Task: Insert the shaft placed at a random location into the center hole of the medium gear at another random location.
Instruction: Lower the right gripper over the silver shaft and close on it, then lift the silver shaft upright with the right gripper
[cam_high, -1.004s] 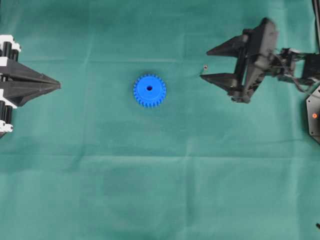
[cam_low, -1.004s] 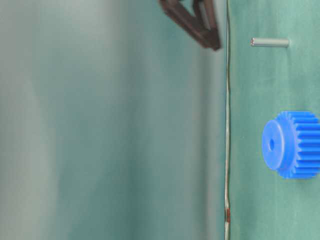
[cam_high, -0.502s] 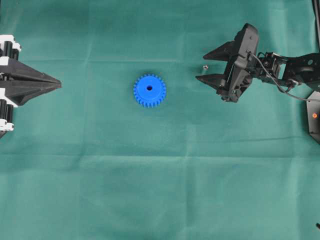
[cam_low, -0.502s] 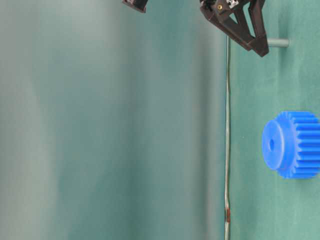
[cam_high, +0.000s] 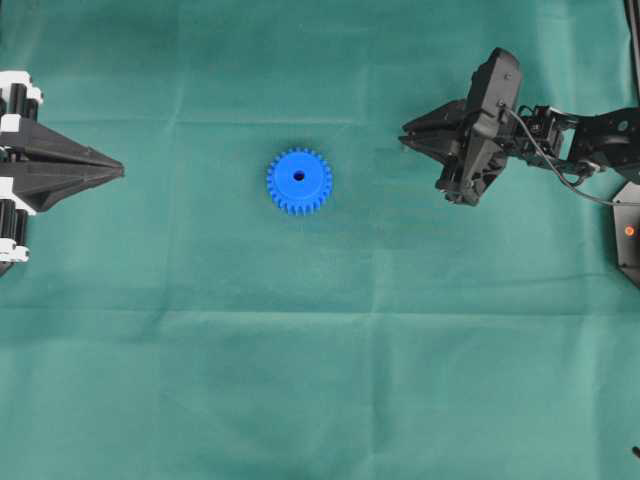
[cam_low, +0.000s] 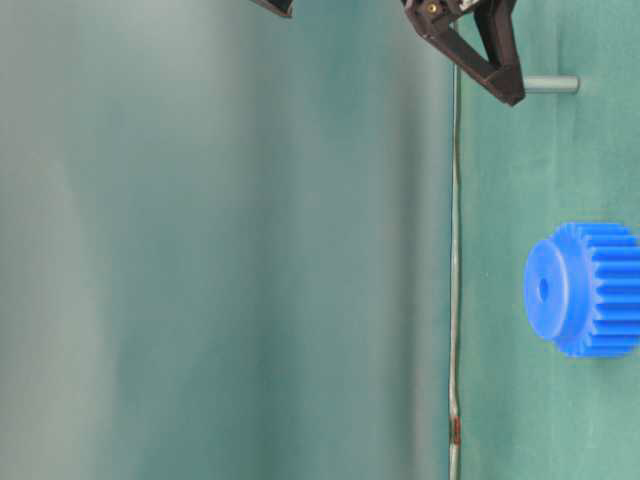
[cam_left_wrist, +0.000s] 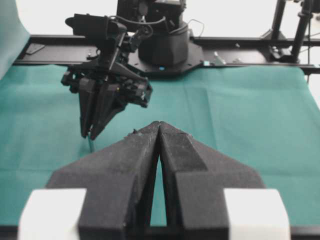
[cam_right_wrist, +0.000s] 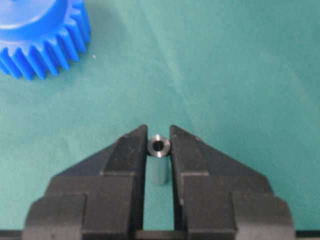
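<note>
Green cloth (cam_high: 320, 380) is seen spread over the desk, creased in a faint grid.

Right arm (cam_high: 585, 140): reached in from the right edge of the desk, forearm roughly level, wrist pitched down so that the fingers slope toward the cloth. In the left wrist view the same arm is seen head-on, its fingers tapering down to a point just above the cloth.

Right gripper (cam_right_wrist: 158, 142): the two black fingers are drawn in on either side of the shaft (cam_right_wrist: 159, 162), the pin pinched between their inner faces near the tips. The shaft is seen standing upright, its hollow upper end facing the right wrist camera. In the table-level view its lower part (cam_low: 553, 84) is seen projecting past the fingertips, down to the cloth. In the overhead view it is hidden under the fingers.

Medium gear (cam_high: 299, 181): laid flat on the cloth, a little left of the desk's middle and toward the far edge, well apart from the right gripper. The center hole (cam_high: 299, 176) is visible as a dark dot in the raised hub, unobstructed.

Left gripper (cam_high: 118, 171): held at the left edge of the desk, pointed level toward the gear, fingers pressed together with only a thin seam between them (cam_left_wrist: 159, 150). Nothing is held in it.
</note>
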